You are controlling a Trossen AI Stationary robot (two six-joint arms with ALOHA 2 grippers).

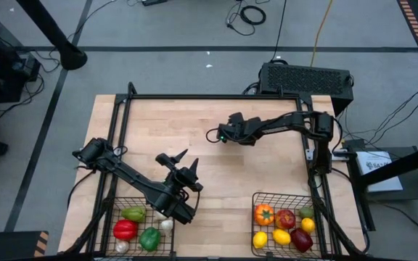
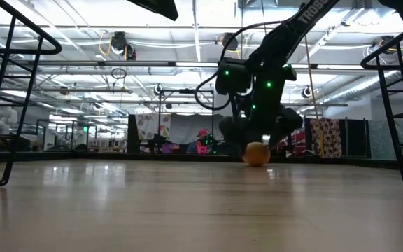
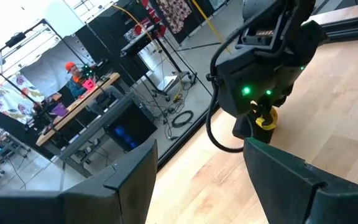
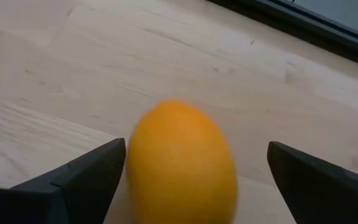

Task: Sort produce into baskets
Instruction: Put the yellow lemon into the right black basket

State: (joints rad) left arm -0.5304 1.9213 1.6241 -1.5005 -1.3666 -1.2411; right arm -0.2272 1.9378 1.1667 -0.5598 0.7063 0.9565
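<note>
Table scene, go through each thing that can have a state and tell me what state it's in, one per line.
Right claw: open, low over the table, fingers either side of the orange.
Orange: lying on the table, not gripped.
Left claw: open, empty, raised near the left basket.
Left basket: holds peppers and garlic bulbs.
Right basket: holds tomato, apples and lemons.

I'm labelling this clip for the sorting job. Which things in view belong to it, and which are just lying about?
Part of the job:
- orange on the table, between the open right gripper's fingers
- left basket with peppers and garlic
- right basket with fruit
- left gripper, open, empty, above the table

Lying about:
- black box behind the table
- floor cables
</note>
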